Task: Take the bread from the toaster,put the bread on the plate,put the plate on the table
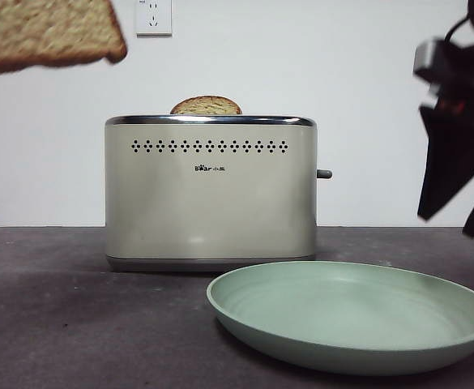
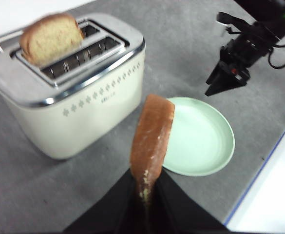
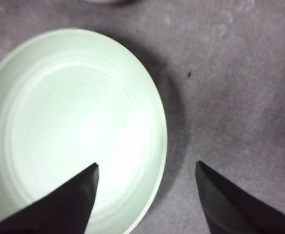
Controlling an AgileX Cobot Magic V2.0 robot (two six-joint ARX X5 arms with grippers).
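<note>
Left wrist view: left gripper (image 2: 144,192) pinches the bread (image 2: 152,134) by its edge, lifted clear of the toaster (image 2: 74,107) w/ room to swing over the plate (image 2: 205,146) near-right. Right gripper (image 3: 144,195), spread wide, hovers over plate's right rim, prob. to grab it. A second slice (image 1: 207,105) sits in its slot. Logo reads "Bear".

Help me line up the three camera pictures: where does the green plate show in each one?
Front view: the plate lies low and right, before the toaster.
Left wrist view: plate beside the toaster, behind the held bread.
Right wrist view: plate fills the left side, under the open right end effector.
Shared landmark: the grey table.
</note>
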